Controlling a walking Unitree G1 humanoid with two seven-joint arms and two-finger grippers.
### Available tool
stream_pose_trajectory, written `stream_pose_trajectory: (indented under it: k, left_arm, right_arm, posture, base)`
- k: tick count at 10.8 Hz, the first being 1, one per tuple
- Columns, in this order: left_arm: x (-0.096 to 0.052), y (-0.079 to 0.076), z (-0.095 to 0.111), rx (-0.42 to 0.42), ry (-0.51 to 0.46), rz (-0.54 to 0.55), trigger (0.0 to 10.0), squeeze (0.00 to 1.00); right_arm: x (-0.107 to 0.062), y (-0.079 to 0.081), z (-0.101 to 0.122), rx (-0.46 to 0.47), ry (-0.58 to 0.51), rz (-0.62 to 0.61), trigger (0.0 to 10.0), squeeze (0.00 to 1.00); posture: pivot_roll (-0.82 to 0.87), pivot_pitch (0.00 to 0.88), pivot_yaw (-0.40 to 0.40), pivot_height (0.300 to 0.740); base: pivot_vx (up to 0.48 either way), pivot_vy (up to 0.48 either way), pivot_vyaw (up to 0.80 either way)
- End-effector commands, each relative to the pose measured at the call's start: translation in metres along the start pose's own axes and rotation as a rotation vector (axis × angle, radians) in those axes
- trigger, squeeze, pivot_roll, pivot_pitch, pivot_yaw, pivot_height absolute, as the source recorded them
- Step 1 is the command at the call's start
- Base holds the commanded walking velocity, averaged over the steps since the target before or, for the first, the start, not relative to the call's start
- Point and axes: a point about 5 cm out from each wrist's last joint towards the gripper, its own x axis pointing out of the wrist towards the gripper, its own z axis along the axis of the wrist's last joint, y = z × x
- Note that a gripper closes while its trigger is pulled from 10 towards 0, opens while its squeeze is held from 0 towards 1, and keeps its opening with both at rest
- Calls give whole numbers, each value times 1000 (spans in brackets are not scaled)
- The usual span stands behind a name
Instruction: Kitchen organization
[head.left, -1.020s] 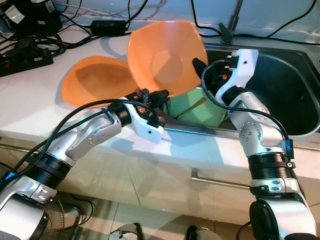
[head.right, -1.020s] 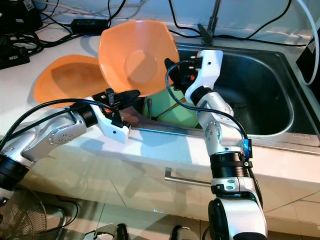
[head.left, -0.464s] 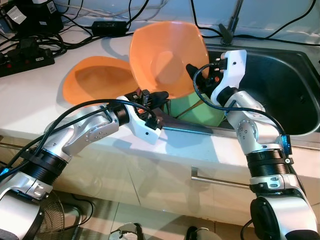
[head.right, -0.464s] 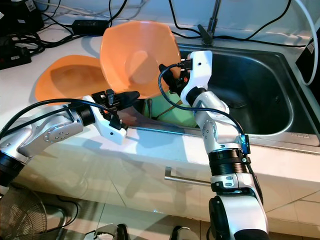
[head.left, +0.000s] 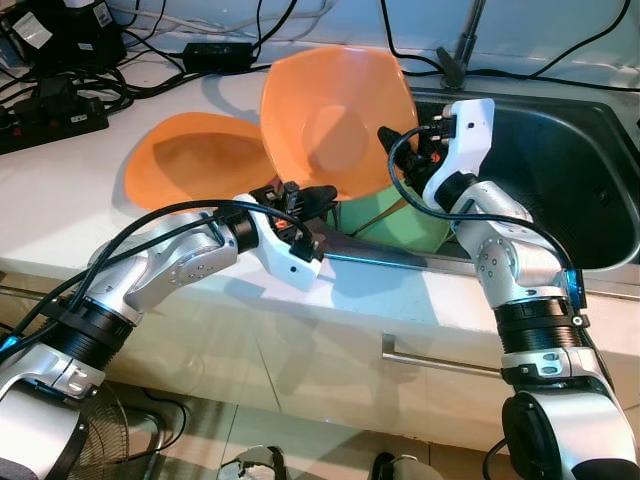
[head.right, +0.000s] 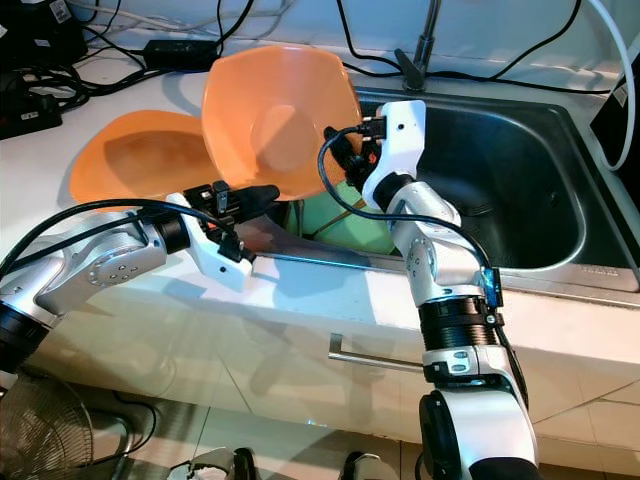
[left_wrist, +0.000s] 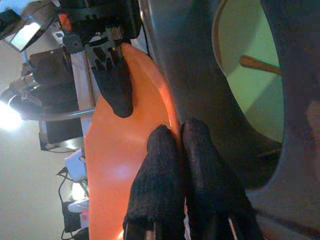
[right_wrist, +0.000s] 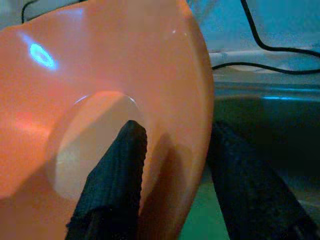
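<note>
Left gripper (head.left: 315, 196): fingers pinched on the near rim of the tilted orange bowl (head.left: 335, 115).
Right gripper (head.right: 338, 150): fingers spread astride that bowl's right rim.
Green bowl (head.left: 405, 225): in the sink (head.left: 560, 160), beneath.
Orange plate (head.left: 195, 160): counter, far left.

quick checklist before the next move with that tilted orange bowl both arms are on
1. Left gripper clamped on the lower rim of the tilted orange bowl: ok, its jaws are pinched shut on the rim in the left wrist view.
2. Right gripper around the bowl's right rim: ok, one finger inside, one outside.
3. Right grip firmly closed: cannot tell.
4. Bowl lifted off the green bowl below it: cannot tell, edges overlap.
5. Second orange bowl flat on the counter, ready for stacking: ok.
6. Utensil resting in the green bowl, apart from both grippers: ok.
</note>
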Motion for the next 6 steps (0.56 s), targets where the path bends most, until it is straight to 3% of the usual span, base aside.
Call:
stream_pose_trajectory:
  k: [1,6]
  left_arm:
    - [0,16,-4,30,5,72,10000,0]
    - [0,18,-7,50,20,88,10000,0]
  right_arm:
    - [0,-4,-3,28,25,-18,0,0]
    - [0,-2,-1,241,13,15,0,0]
  posture:
    - [91,98,21,740]
    - [90,101,22,740]
  base:
    - [0,0,0]
    - [0,0,0]
